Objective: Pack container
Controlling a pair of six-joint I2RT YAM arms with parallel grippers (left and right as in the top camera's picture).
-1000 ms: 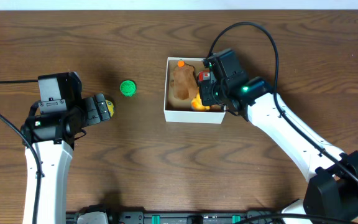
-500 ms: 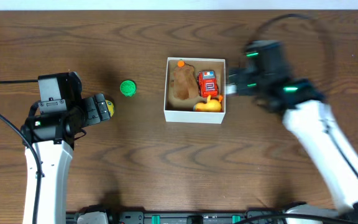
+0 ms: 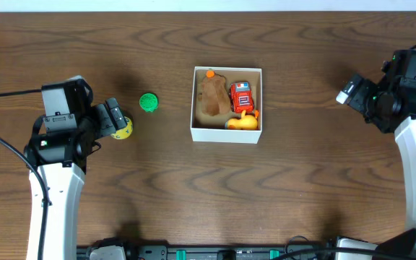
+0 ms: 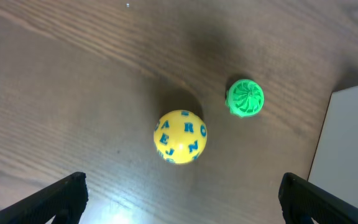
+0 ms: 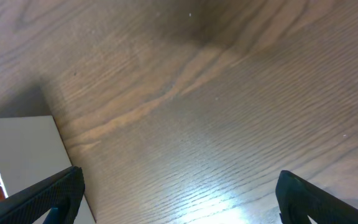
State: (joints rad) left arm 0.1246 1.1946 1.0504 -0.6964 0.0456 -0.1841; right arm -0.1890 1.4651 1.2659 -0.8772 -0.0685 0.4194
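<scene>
Left pincer (image 4: 182, 199) spread near yellow ball (image 4: 180, 136); dark wood-grain table (image 3: 302, 202)

at mid-left, left gripper (image 3: 115, 122), jaws spread wide; at upper right, right gripper (image 3: 351, 90), jaws equally spread.

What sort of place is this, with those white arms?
Most likely a robotics lab bench: two arms, left tool and right tool open, over a wooden table, with a white box holding small toys.

Sq. white container (image 3: 226, 134), tan inside, upright & open mid-table, w/ brown, red & yellow toys inside.
</scene>
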